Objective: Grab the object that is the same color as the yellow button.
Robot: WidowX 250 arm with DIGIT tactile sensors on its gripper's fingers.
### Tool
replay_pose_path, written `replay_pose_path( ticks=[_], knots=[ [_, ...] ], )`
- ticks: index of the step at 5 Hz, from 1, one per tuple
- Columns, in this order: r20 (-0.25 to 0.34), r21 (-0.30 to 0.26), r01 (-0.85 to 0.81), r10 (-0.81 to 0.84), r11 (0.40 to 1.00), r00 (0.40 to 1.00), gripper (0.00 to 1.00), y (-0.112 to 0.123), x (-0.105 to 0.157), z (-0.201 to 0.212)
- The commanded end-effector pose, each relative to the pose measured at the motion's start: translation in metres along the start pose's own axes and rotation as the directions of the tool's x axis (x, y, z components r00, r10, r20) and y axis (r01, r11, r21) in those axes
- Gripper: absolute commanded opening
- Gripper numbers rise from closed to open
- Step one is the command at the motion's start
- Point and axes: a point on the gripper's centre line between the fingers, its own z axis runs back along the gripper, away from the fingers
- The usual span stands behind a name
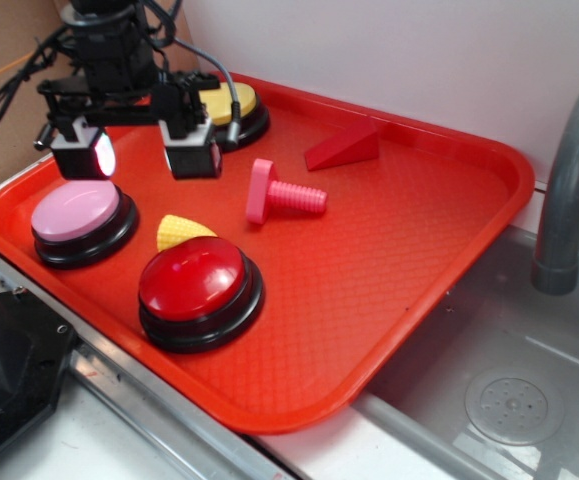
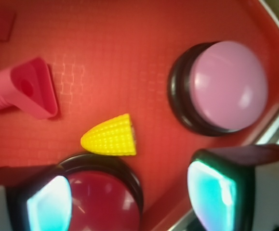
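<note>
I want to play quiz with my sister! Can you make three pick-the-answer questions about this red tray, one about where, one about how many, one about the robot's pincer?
1. The small yellow ridged plastic wedge lies nearest to:
A. the red-topped round button
B. the grey faucet
C. the red triangular wedge

2. Big round buttons on the red plastic tray:
A. two
B. three
C. five

3. The pincer is:
A. shut on the pink plastic bolt
B. open, holding nothing
C. pressing a button

Answers: 1 A, the wedge sits right behind it. 2 B, pink, red, yellow tops. 3 B, its fingers stand apart in the air.
</note>
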Motion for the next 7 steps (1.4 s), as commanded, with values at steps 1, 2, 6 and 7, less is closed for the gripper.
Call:
replay_pose_path(
  ticks=[1,2,6,7],
  knots=[
    [0.005,0.032,-0.044,0.043,0.999,0.999,1.0,0.001,0.015,-0.026],
    [-0.027,0.011,-0.039,0.039,0.999,0.999,1.0,0.0,0.018,-0.043],
    [-0.094,-0.096,-0.052,0.043,0.994,0.995,1.0,-0.005,0.006,-0.072],
    [-0.08,-0.112,-0.07,0.061,0.991,0.995,0.0,-0.003,0.008,-0.07]
  ],
)
